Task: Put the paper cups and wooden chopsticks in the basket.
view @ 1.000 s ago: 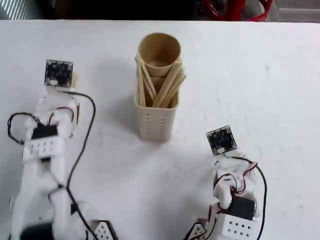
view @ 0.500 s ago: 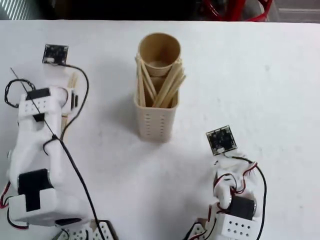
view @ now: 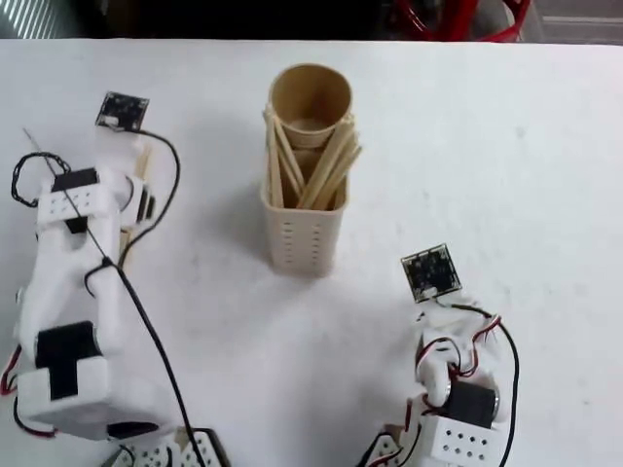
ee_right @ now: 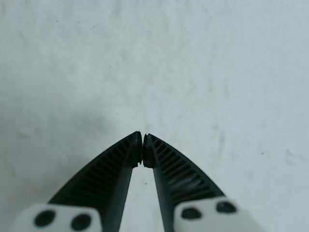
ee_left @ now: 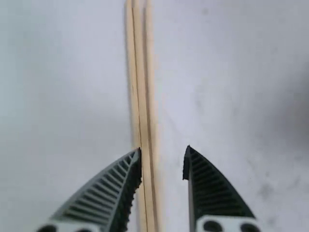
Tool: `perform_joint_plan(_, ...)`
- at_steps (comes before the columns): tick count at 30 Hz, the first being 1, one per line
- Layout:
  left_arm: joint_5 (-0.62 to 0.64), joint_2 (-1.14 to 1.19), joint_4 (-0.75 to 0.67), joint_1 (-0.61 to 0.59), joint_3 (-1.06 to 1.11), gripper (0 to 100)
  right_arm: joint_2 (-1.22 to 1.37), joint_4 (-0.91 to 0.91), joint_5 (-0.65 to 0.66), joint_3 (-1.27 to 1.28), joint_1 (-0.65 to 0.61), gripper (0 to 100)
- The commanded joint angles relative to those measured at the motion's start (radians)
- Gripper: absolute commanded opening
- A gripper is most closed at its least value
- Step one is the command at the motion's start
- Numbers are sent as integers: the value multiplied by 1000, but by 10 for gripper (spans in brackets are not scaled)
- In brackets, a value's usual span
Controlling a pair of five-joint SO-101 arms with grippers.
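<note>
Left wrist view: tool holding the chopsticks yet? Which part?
Nothing is held. The left tool is open, jaws either side of the chopsticks lying on the table, not clamped. The right tool is shut on nothing.

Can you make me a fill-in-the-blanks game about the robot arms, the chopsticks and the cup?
1. The left gripper is ___, with chopsticks on the table between its fingers.
2. The right gripper is ___ over bare table.
3. The cup stands in the ___.
Missing words: open, shut, basket.
</note>
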Motion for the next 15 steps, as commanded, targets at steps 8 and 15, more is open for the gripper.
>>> perform_joint_plan(8, -8, 206, 114, 2, -245, 157, -7, -1, 0, 9, -4, 18)
perform_joint_plan(15, 34, 260, 77, -25, -255, 157, -7, -1, 0, 9, -4, 18)
